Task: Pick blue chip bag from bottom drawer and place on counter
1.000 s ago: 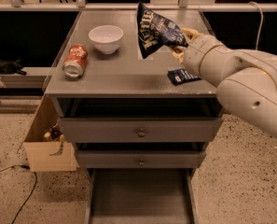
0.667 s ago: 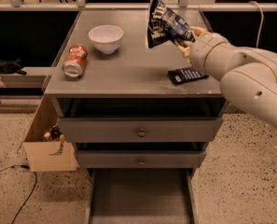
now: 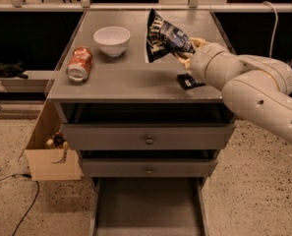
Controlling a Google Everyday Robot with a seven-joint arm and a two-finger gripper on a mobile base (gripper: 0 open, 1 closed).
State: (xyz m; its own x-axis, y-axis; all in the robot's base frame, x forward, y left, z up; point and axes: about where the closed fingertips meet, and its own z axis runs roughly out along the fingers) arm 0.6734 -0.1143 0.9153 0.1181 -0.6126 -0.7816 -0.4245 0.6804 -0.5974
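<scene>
1. the bag (image 3: 165, 39) is dark-blue crumpled foil with white lettering, tilted on edge.
2. it hangs just over the tabletop (image 3: 131, 80), right of the bowl (image 3: 112, 39), with the jaws pinching its right end above the tabletop's right side; the bottom drawer (image 3: 145, 208) stands open.
3. compared with 0.7 s ago, bag and jaws are lower and further left.

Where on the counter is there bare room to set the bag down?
Bare counter lies front-centre, between the soda can and the small dark packet, in front of the white bowl. The right side is crowded: the gripper holds the blue chip bag there.
</scene>
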